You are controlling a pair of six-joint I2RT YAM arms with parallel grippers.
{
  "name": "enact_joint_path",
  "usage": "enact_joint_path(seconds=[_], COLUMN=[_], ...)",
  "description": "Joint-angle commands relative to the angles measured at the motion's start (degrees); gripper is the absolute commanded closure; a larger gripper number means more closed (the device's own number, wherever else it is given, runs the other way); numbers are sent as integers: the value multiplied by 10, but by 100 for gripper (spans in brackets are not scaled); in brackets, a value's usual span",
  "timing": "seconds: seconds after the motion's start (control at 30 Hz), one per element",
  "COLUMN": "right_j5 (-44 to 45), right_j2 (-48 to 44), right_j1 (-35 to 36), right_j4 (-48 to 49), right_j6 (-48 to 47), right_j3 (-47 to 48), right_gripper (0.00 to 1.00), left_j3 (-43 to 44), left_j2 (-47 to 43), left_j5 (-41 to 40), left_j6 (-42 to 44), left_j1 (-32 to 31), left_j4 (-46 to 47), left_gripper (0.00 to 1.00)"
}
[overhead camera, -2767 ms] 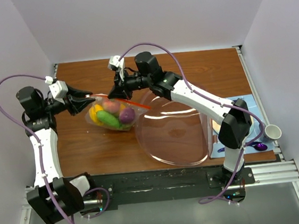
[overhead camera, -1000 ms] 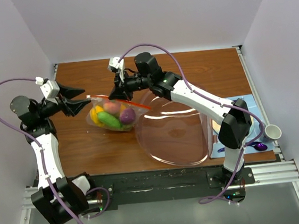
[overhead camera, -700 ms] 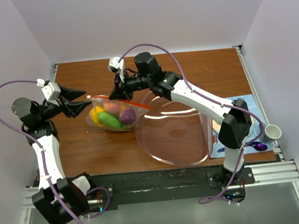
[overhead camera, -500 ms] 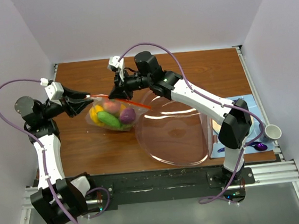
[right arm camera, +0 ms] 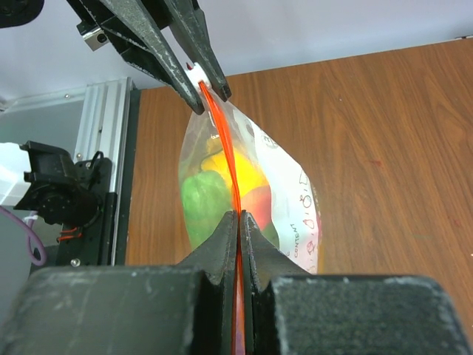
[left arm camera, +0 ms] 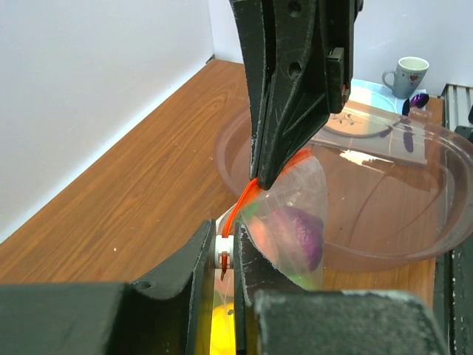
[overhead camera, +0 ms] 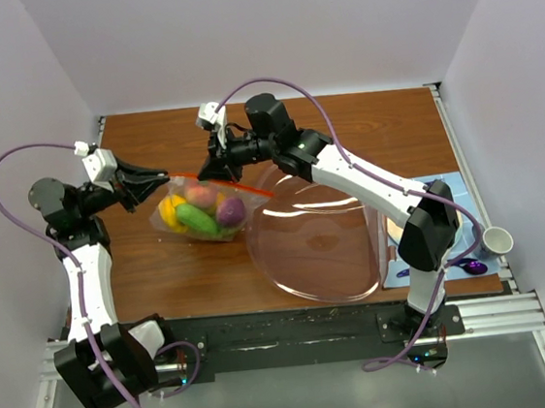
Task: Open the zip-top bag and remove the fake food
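The zip-top bag hangs between my two grippers above the table, beside the left rim of the bowl. Its red-orange zip strip runs taut between them. The fake food sits inside: yellow, green, pink-red and purple pieces. My left gripper is shut on the white zip slider at the bag's left end. My right gripper is shut on the zip strip further along, jaws pinched flat on it. In the left wrist view the purple piece shows through the plastic.
A large clear pinkish bowl lies right of the bag, its rim touching or nearly touching it. A white mug and a purple spoon on a blue mat stand at the right edge. White walls close in left, back and right.
My left gripper was open and close to the bag; it barely moved and shut on the slider at the bag's left end. The bag has shifted slightly left. The right arm held still.
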Motion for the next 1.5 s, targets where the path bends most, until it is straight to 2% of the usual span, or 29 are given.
enact_joint_path(seconds=[0.0,0.07,0.13,0.17,0.2,0.27,0.3,0.4,0.5,1.03,1.1,1.13,1.2,1.23,1.27,1.3,1.33,1.37,1.47], right_j5=[0,-7,-8,-8,-11,-20,-22,-26,-30,-24,-22,-21,-20,-19,-17,-15,-12,-10,-12], right_j2=[-38,-35,-27,-26,-25,-19,-15,-1,9,43,55,60,64,67,67,65,60,59,51], right_j1=[1,1,2,3,3,3,5,12,21,61,61,60,61,61,61,59,59,59,48], right_j4=[17,14,12,12,12,14,13,4,-4,3,-1,-4,-7,-7,-5,-3,-4,-5,-18], right_j6=[-10,-12,-12,-12,-11,-10,-9,-14,-19,-17,-15,-12,-12,-12,-12,-12,-15,-18,-22], right_j3=[29,32,37,39,41,53,65,89,102,87,100,105,114,115,116,116,117,120,131], right_gripper=[100,100,99,93,78,71,62,57,55,56,62,72,85,95,98,100,100,100,100], left_j3=[-5,15,41,48,52,54,53,50,46,52,53,55,62,64,66,73,75,79,80], left_j2=[2,2,-5,-8,-15,-22,-27,-30,-32,-46,-52,-54,-55,-53,-54,-53,-49,-46,-26], left_j5=[124,123,123,123,123,123,123,123,123,123,123,123,123,123,123,123,122,121,119], left_j6=[-79,-72,-34,-26,-23,-22,-23,-26,-29,-28,-28,-28,-27,-24,-20,-1,13,24,27], left_j1=[-1,-5,-13,-14,-17,-21,-21,-22,-22,-28,-29,-29,-29,-30,-29,-29,-29,-29,-25], left_j4=[118,101,43,28,16,15,15,15,15,4,-1,-4,-15,-20,-34,-47,-65,-99,-118], left_gripper=[96,96,96,96,96,95,95,95,95,94,94,95,95,95,89,78,62,32,6])
